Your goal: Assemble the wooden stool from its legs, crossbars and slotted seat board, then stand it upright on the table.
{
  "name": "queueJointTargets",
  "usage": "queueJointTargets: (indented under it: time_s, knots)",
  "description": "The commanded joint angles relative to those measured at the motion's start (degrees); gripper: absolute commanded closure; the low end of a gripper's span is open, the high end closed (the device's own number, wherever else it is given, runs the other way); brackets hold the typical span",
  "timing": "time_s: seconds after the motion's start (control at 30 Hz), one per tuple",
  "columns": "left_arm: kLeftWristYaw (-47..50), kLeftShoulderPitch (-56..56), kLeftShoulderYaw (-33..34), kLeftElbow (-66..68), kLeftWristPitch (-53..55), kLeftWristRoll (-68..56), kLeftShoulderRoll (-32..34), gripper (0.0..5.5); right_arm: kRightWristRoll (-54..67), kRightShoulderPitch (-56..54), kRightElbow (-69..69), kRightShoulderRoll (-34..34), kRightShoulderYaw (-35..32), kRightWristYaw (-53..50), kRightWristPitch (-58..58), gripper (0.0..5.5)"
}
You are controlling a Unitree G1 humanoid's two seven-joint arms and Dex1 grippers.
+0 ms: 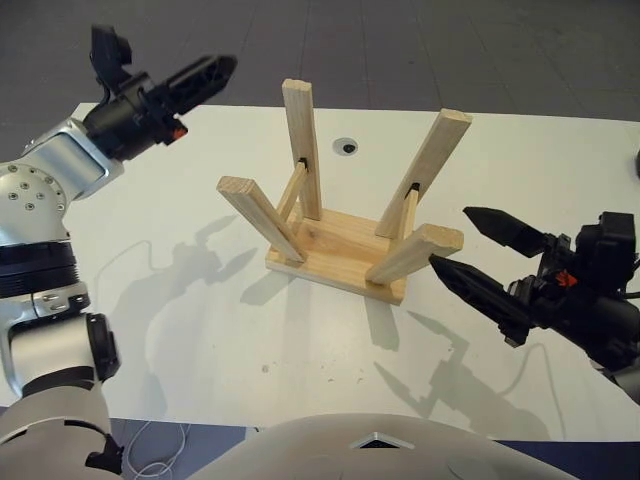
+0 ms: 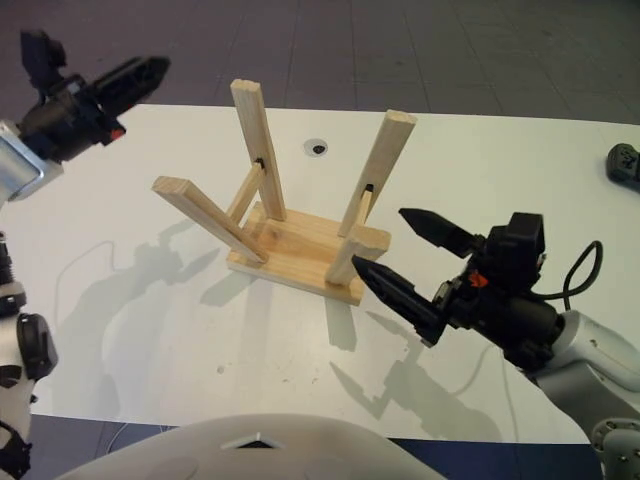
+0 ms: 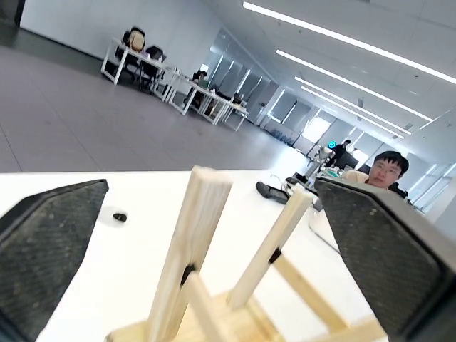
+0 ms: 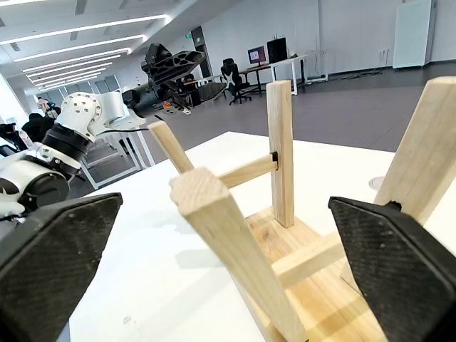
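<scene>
The stool (image 1: 335,250) lies upside down near the middle of the table (image 1: 200,330), its seat board (image 1: 345,262) flat on the tabletop and its four legs (image 1: 303,140) pointing up and splaying outward, with a crossbar (image 1: 293,190) joining each side pair. Behind the stool there is a small hole (image 1: 348,147) in the tabletop, and a small device (image 2: 625,163) lies at the table's far right edge. The left gripper (image 1: 215,72) hangs above the far left corner, well apart from the stool, while the right gripper (image 2: 380,239) sits just beside the stool's near right leg (image 1: 415,255), its open fingers just short of it.
</scene>
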Motion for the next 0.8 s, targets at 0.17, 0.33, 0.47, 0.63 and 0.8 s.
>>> queueJointTargets:
  time_s: [0.17, 0.33, 0.47, 0.63, 0.8]
  knots:
    - [-29.06, 3.24, -12.99, 16.02, -10.47, 23.89, 10.12, 0.10, -12.58, 4.08, 6.27, -0.18, 5.13, 7.70, -0.64, 0.11]
    - [-38.08, 8.84, -18.04, 2.13, -10.93, 27.06, 9.77, 0.10, -16.01, 3.83, 7.68, -0.02, 6.42, 8.99, -0.91, 0.11]
    - [-34.37, 8.50, -19.33, -2.51, -14.67, 30.27, 3.64, 0.10, -16.30, 3.51, 8.10, 0.99, 7.03, 8.34, -0.75, 0.11]
    - [-26.12, 10.09, -19.27, -7.81, -18.58, 32.03, -7.14, 0.10, -16.90, 1.95, 7.74, 1.62, 9.58, 7.57, -0.23, 0.11]
    - [-28.03, 12.44, -20.61, -9.78, -18.99, 33.70, -6.98, 0.10, -17.06, 1.74, 8.18, 0.97, 10.12, 8.09, 0.42, 0.11]
